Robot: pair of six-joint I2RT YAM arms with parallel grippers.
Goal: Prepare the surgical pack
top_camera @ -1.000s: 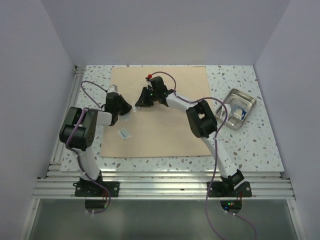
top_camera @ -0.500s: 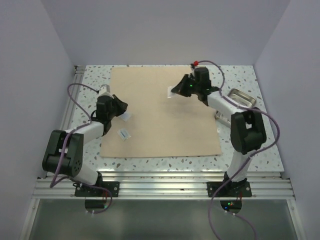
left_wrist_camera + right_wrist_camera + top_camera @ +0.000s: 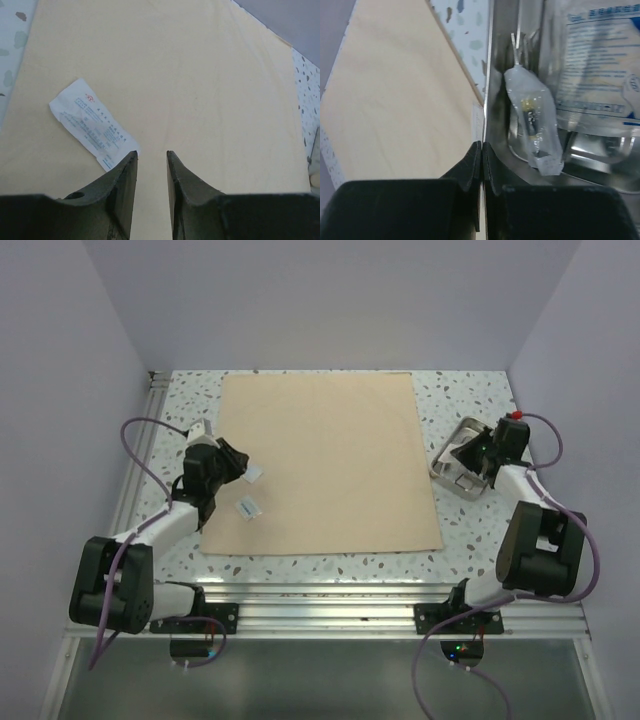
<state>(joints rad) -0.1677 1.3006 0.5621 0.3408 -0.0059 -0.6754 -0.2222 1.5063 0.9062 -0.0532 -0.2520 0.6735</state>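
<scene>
Two small white sachets sit on the left side of the wrap sheet (image 3: 330,460). One sachet (image 3: 255,473) is just ahead of the left fingers (image 3: 127,180), the other sachet (image 3: 247,508) is a bit nearer the front edge of the sheet.

From the left wrist cam, the closer one lies ahead and off to the left of the tips. Its long axis runs diagonally, far-left corner to near-right corner, and the near corner is almost touching the left-hand fingertip. It's flat on the sheet, not between the fingers. Those fingers are parted by a narrow gap with only bare sheet showing through, so they're holding nothing.

The left arm is clearly the nearer one for either sachet. The right arm is well apart, over at the steel tray (image 3: 600,155) on the right side of the desk (image 3: 480,530).

The right fingers (image 3: 472,160) are pressed fully together, tips right at the tray's left rim. I can't make out anything pinched in them. Inside the tray there's a clear packet (image 3: 535,120) with a thin steel tool in it, and a bigger printed pouch (image 3: 595,65) beside that.

My guess is the left would need to shift left and rotate to square up with that diagonal before closing.
</scene>
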